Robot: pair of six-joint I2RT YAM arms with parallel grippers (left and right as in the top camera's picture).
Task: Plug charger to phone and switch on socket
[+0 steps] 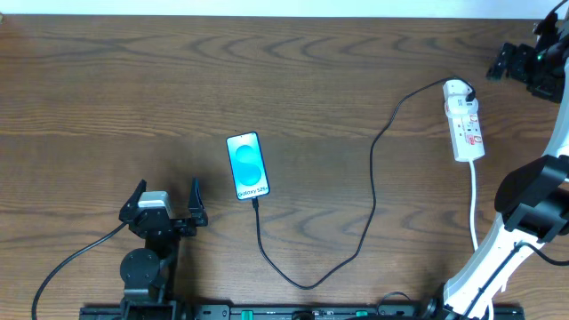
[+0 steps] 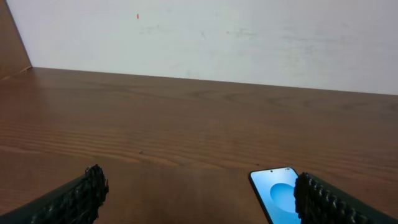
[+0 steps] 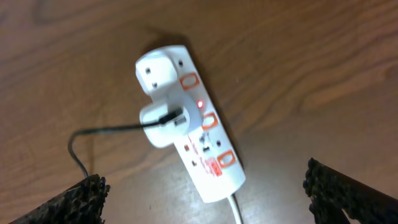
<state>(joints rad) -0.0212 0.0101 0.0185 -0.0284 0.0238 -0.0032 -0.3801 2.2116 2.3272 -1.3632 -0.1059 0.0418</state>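
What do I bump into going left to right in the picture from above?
Left claw → phone → charger → socket → right claw

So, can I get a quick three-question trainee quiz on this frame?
1. True or false: the charger cable runs to the bottom edge of the phone.
2. The left gripper is: A) shut on the phone, B) open and empty, C) shut on the charger.
3. What on the socket suggests it is switched on?

Key:
1. True.
2. B.
3. A small red light glows next to the plugged-in charger.
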